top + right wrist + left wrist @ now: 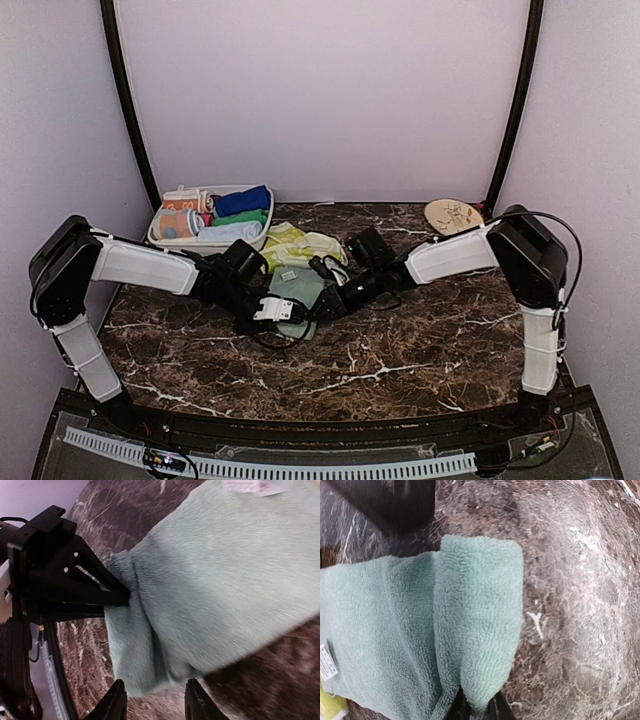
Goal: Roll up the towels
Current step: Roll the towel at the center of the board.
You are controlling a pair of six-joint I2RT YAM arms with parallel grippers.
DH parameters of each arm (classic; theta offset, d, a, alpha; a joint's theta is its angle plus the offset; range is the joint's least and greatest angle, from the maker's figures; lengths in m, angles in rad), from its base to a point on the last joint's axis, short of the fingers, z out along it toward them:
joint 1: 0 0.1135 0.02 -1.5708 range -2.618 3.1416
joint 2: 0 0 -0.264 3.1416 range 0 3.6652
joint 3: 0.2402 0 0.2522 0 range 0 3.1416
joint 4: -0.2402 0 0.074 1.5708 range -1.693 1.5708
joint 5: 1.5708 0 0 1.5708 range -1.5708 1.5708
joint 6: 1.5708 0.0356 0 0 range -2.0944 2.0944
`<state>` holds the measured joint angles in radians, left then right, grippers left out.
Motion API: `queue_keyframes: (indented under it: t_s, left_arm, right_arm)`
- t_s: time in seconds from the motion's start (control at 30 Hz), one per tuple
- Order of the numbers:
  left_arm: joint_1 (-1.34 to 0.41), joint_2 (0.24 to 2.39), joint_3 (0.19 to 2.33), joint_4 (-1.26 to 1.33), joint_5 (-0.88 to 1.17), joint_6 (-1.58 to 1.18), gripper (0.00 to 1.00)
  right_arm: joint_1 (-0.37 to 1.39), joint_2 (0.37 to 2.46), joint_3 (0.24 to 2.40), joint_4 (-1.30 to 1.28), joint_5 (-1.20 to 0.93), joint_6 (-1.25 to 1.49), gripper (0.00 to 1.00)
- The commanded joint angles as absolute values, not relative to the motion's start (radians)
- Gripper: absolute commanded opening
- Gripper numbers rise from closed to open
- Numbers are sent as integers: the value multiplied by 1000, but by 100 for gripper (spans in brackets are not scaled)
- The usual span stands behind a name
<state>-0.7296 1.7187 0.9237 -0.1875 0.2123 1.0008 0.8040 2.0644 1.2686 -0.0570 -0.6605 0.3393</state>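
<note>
at the left, the left gripper (476, 707) is closed on the turned-over end of the mint towel (395, 630), pinching the flap where it doubles back. the towel lies on the marble table (400, 350) in the middle, between the two arms and just in front of the yellow-green patterned towel (290, 245). to the right, the right gripper (155, 700) has its jaws apart, straddling the same folded edge without clamping it, though that blurred view makes it hard to tell how near the cloth sits to the pads.

the risk, as i judge it: only one side of the fold is held. if the left turns or pulls alone, the roll may go crooked or the flap may flop back open. if the right closes too low, it could catch the bottom layer too and drag the whole towel across the stone instead of rolling it.

the towel is soft looped terry, pale green and limp, with one fold started and no tight roll yet. a white label (327, 662) shows at the end away from the fold.
</note>
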Motion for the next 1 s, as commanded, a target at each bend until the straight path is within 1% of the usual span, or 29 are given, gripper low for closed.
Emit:
queue_keyframes:
  t_s: [0.0, 0.03, 0.07, 0.1, 0.13, 0.17, 0.2, 0.27, 0.33, 0.4, 0.43, 0.47, 0.53, 0.63, 0.67, 0.77, 0.87, 0.97]
  left_arm:
    - [-671, 1765, 1021, -480, 401, 924, 10]
    - [-672, 1768, 1035, -517, 434, 926, 9]
    - [-669, 1769, 1048, -555, 469, 934, 9]
    - [-669, 1775, 1067, -605, 504, 940, 9]
    - [-670, 1784, 1087, -650, 532, 942, 9]
    - [-668, 1797, 1105, -688, 553, 944, 9]
    - [-667, 1811, 1127, -727, 573, 951, 9]
    - [-665, 1843, 1154, -807, 603, 964, 9]
    - [-664, 1869, 1171, -856, 621, 975, 9]
    - [-663, 1889, 1175, -884, 631, 982, 8]
    - [-663, 1892, 1176, -891, 636, 984, 8]
    - [-662, 1895, 1178, -895, 640, 983, 8]
    - [-658, 1909, 1192, -920, 656, 983, 8]
    - [-649, 1956, 1231, -975, 681, 981, 8]
    - [-645, 1974, 1243, -992, 688, 981, 8]
    - [-638, 2014, 1270, -1022, 696, 986, 8]
    - [-630, 2025, 1286, -1025, 703, 984, 9]
    - [-622, 2050, 1314, -1058, 717, 987, 10]
  right_arm:
    - [770, 1890, 1163, -8, -409, 206, 42]
    - [771, 1844, 1112, -2, -356, 171, 43]
    - [776, 1801, 1073, 11, -306, 135, 48]
    - [787, 1743, 1023, 39, -252, 82, 61]
    - [815, 1674, 964, 87, -193, 12, 92]
    - [848, 1616, 886, 154, -139, -35, 96]
    - [880, 1537, 811, 225, -24, -129, 100]
    - [908, 1449, 727, 300, 64, -147, 100]
    - [910, 1396, 695, 349, 263, -23, 100]
    - [894, 1351, 659, 368, 325, 59, 100]
    - [885, 1323, 620, 408, 297, 85, 100]
    - [875, 1293, 582, 455, 220, 83, 100]
    - [891, 1277, 521, 509, 29, -20, 100]
    - [1073, 1327, 546, 443, 81, -264, 96]
    - [1121, 1350, 565, 414, 78, -315, 92]
    - [1247, 1432, 625, 395, 98, -437, 89]
    - [1323, 1543, 707, 393, 125, -541, 85]
    - [1349, 1661, 777, 419, 134, -615, 77]
